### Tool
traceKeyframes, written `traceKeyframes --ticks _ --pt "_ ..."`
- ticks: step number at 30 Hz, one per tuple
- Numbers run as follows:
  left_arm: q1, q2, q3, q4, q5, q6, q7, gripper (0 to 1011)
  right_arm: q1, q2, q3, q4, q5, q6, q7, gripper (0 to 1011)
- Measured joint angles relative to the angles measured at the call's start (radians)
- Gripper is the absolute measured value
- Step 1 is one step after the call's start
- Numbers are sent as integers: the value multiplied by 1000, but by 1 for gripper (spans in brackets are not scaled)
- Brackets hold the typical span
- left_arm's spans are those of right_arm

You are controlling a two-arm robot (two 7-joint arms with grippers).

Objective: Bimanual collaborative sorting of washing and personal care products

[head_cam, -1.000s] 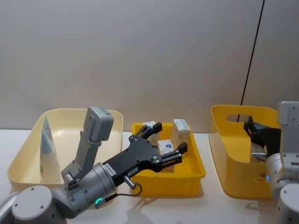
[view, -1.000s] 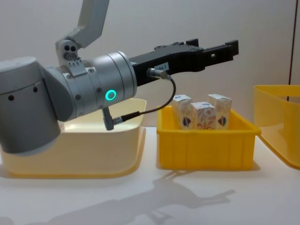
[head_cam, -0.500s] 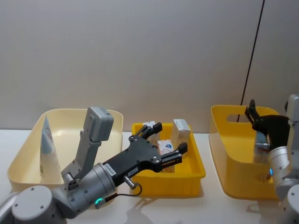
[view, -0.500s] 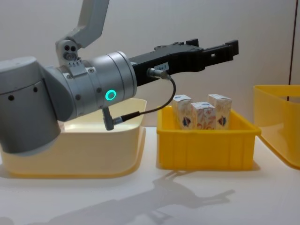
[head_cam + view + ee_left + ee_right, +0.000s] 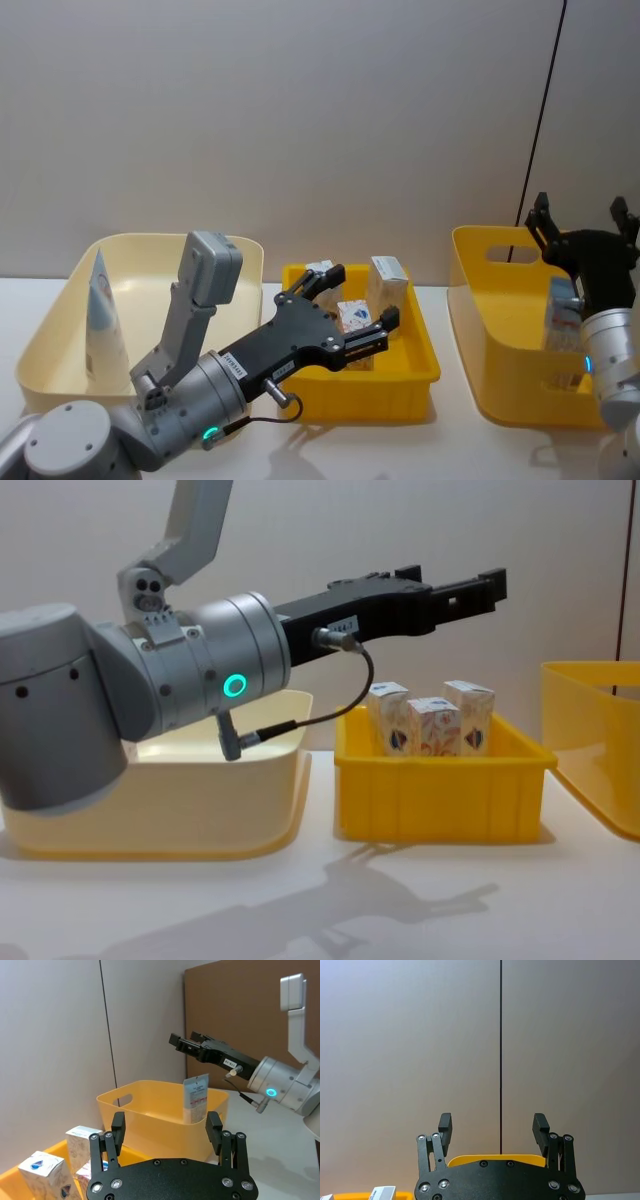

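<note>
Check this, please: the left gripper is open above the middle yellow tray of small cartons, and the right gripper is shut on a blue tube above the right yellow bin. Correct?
Not quite. The right gripper is open and empty above the right yellow bin; the blue tube stands inside that bin, as the left wrist view shows. The rest is right.

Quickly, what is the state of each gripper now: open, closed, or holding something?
Left gripper: open, holding nothing, above the cartons.
Right gripper: open, holding nothing, above the yellow bin.
</note>
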Motion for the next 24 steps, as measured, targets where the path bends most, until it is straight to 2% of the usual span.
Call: traceKeyframes --ticks 4,12,13,14,24 --pt "15 9 -3 -14 17 3 30 1000 -13 9 -7 -11 9 4 5 1001" --pt "58 36 -12 -53 62 17 112 1000 -72 46 -40 -60 47 28 29 1001" --pt "73 45 -15 -67 79 22 143 1000 -102 65 -57 -83 66 39 42 1001" --pt "84 51 -17 -77 90 25 164 1000 -108 69 -61 -88 70 42 44 1001" --pt "147 89 -30 -133 156 44 285 1000 -203 129 -113 -167 132 78 83 1001"
